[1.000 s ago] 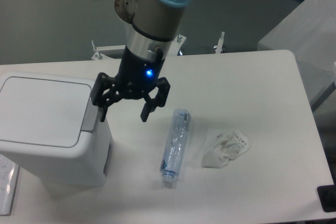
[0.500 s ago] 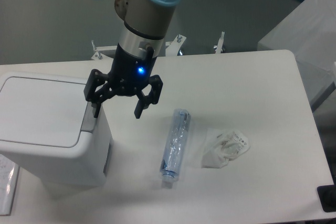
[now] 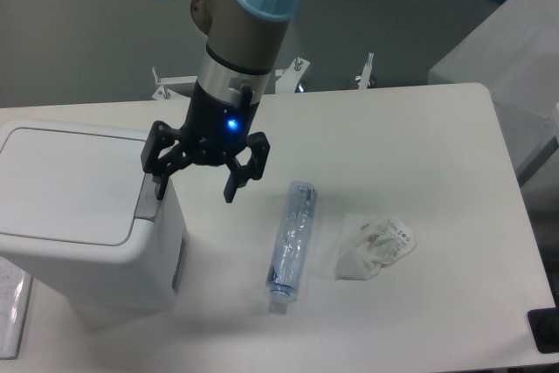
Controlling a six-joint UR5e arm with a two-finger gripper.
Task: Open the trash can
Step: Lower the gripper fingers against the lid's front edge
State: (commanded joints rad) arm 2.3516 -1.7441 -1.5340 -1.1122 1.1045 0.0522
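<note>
Nearest to us on the tabletop (image 3: 419, 120), the trash can (image 3: 83, 216) takes up the left side, its flat white lid (image 3: 65, 183) still down and closed. To the right of the trash can lies a crushed clear plastic bottle (image 3: 291, 244), and further right of that a crumpled white wrapper (image 3: 376, 245); both are well apart from the bin and look like rubbish waiting to go in.

At the trash can's right edge we see the grey push tab (image 3: 148, 201), a narrow strip running along the lid's side. Directly above and just beside it hangs the pincer (image 3: 194, 183), its two black fingers spread wide apart and holding nothing. The left finger (image 3: 160, 179) sits over the tab; whether it already touches the tab we cannot tell from this angle. The other finger hangs over bare tabletop, to the right of the trash can.

We judge the step in hand to be the approach to the tab, with the opening itself not yet done. The next move calls for a short, straight press down on the tab with that finger, keeping clear of the lid so it can swing up.
</note>
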